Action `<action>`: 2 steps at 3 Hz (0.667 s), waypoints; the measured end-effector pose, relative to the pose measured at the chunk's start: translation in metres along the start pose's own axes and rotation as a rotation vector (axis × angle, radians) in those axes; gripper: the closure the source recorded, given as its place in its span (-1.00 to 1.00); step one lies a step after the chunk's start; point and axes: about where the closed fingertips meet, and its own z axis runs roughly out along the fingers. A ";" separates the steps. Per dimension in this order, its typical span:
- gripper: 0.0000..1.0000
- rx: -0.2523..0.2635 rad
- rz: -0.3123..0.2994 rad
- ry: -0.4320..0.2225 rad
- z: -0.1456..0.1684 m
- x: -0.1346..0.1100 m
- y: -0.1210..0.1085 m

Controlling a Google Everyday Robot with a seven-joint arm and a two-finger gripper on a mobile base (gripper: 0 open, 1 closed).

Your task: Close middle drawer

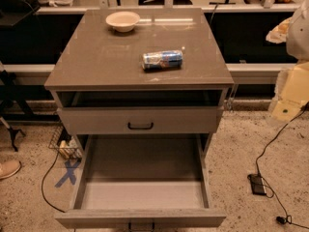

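The middle drawer [141, 218] of the grey wood-grain cabinet [96, 62] is pulled far out toward me. Its long plain box is empty, and its low front with a small black bar handle [141, 224] sits at the bottom edge of the view. Above it, the taller-fronted top drawer [140, 120] with its black handle stands slightly out. The lowest drawer is hidden. My gripper [288, 100] is a cream-coloured shape at the right edge, well to the right of the cabinet and touching nothing.
A beige bowl [122, 21] and a blue can lying on its side [162, 59] rest on the cabinet top. On the floor are a black cable with a power brick [257, 183] at right, and a wire basket [65, 148], a blue tape cross [67, 172] and a shoe [8, 168] at left.
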 end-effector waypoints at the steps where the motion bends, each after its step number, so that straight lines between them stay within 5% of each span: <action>1: -1.00 0.000 0.000 0.000 0.000 0.000 0.000; 2: -1.00 0.007 0.026 -0.004 0.003 0.002 -0.004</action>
